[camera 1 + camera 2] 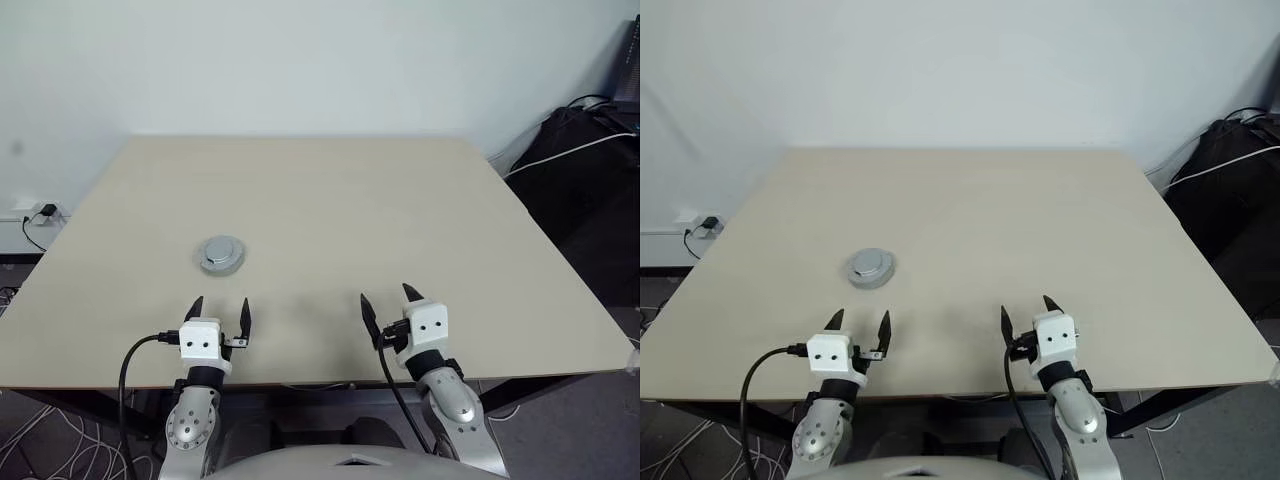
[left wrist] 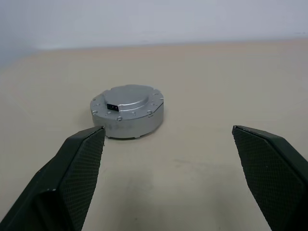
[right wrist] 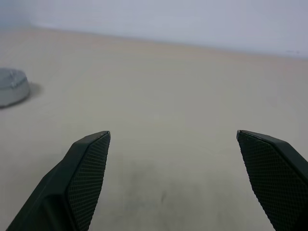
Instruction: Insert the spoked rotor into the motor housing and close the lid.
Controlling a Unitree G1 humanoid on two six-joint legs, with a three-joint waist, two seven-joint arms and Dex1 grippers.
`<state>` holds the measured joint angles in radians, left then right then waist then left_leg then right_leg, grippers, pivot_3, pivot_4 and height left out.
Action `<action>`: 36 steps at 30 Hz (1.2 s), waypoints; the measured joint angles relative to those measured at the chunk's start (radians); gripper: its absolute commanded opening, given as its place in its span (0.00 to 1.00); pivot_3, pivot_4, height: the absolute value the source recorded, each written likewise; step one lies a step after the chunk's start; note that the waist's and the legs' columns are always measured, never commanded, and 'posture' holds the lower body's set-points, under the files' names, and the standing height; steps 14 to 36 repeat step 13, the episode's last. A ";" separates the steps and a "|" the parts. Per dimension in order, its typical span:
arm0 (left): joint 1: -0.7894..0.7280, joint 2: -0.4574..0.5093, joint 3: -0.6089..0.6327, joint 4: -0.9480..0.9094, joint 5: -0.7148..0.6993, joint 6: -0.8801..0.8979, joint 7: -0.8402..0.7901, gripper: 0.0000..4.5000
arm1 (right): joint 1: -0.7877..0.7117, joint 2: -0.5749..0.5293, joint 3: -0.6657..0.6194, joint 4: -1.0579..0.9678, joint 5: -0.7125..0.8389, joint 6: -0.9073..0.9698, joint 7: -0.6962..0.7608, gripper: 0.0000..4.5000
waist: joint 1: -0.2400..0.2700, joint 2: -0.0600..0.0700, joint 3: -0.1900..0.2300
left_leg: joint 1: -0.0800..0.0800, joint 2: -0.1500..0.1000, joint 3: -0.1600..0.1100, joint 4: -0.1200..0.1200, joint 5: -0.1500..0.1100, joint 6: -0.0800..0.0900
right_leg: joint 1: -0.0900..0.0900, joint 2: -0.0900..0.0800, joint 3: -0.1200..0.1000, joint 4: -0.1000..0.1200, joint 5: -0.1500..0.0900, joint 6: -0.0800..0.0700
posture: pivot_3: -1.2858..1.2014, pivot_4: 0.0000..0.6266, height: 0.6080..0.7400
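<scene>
The lid (image 1: 221,254), a round silvery-grey cap with a raised centre, rests on the beige table (image 1: 330,200) left of the middle. In the left wrist view the lid (image 2: 127,110) shows small screws around its rim and a dark socket on its shoulder. The spoked rotor and the motor housing are hidden or out of view; what lies under the cap cannot be seen. My left gripper (image 1: 220,303) is open just short of the lid, in line with it. My right gripper (image 1: 386,293) is open over bare table, well to the lid's right. Neither holds anything.
The table's front edge runs just under both wrists. Black bags and cables (image 1: 590,150) sit on the floor off the right side. A wall socket with a plug (image 1: 40,212) is off the left side. A pale wall stands behind the table.
</scene>
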<state>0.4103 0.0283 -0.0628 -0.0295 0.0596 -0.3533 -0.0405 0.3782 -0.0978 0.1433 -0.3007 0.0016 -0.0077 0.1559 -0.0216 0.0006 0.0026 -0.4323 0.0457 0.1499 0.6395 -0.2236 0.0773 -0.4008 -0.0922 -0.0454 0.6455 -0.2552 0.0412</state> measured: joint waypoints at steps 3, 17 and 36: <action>0.001 -0.003 -0.005 -0.007 0.004 0.002 0.002 0.99 | 0.004 0.000 0.003 -0.015 0.000 0.025 -0.004 1.00 | 0.000 0.000 0.000 | 0.000 0.000 0.000 0.000 0.000 0.000 | 0.000 0.000 0.000 0.000 0.000 0.000 | 0.52 0.00 1.00; 0.009 -0.005 -0.013 -0.057 0.014 0.042 0.003 0.99 | 0.003 0.002 0.010 -0.020 -0.004 0.042 -0.011 1.00 | -0.001 0.000 0.000 | 0.000 0.000 0.000 0.000 0.000 0.000 | 0.000 0.000 0.000 0.000 0.000 0.000 | 0.52 0.00 1.00; 0.009 -0.005 -0.013 -0.057 0.014 0.042 0.003 0.99 | 0.003 0.002 0.010 -0.020 -0.004 0.042 -0.011 1.00 | -0.001 0.000 0.000 | 0.000 0.000 0.000 0.000 0.000 0.000 | 0.000 0.000 0.000 0.000 0.000 0.000 | 0.52 0.00 1.00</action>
